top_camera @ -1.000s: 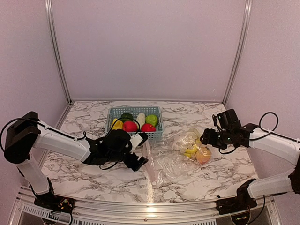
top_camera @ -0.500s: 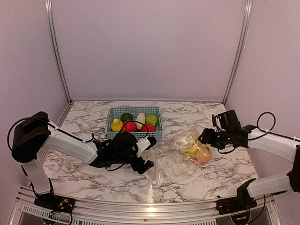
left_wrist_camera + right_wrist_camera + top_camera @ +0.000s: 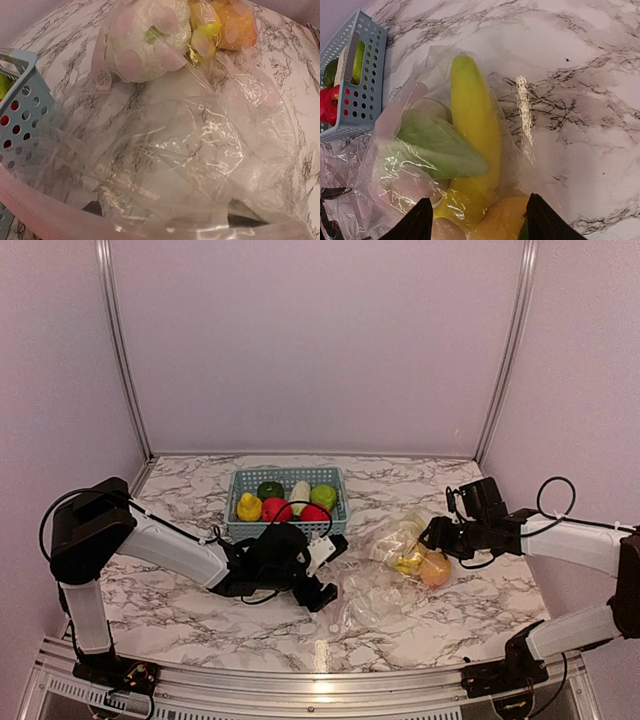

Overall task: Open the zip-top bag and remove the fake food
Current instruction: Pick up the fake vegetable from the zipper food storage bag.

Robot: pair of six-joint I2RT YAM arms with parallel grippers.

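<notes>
The clear zip-top bag (image 3: 375, 595) lies crumpled on the marble, its pale zipper strip (image 3: 335, 618) at the near left. The fake food sits bunched in its far right end: a white cauliflower (image 3: 147, 45), a yellow banana (image 3: 475, 125), a green leafy piece (image 3: 435, 145) and an orange (image 3: 505, 220). My left gripper (image 3: 332, 568) is low at the zipper end, open. In the left wrist view the pink strip (image 3: 50, 215) and plastic drape over the left gripper (image 3: 167, 215). My right gripper (image 3: 428, 538) is open, and in its wrist view the right gripper (image 3: 481, 225) has a finger on either side of the bagged orange and banana.
A light blue slotted basket (image 3: 288, 530) stands behind the bag with yellow, red, green and white toy foods in it. Its corner shows in the left wrist view (image 3: 20, 100) close to the bag. The booth walls rise behind and at both sides.
My left arm has slid right, bringing its gripper up to the bag's zipper edge. My right gripper has edged left onto the food end and its jaws have narrowed somewhat.
</notes>
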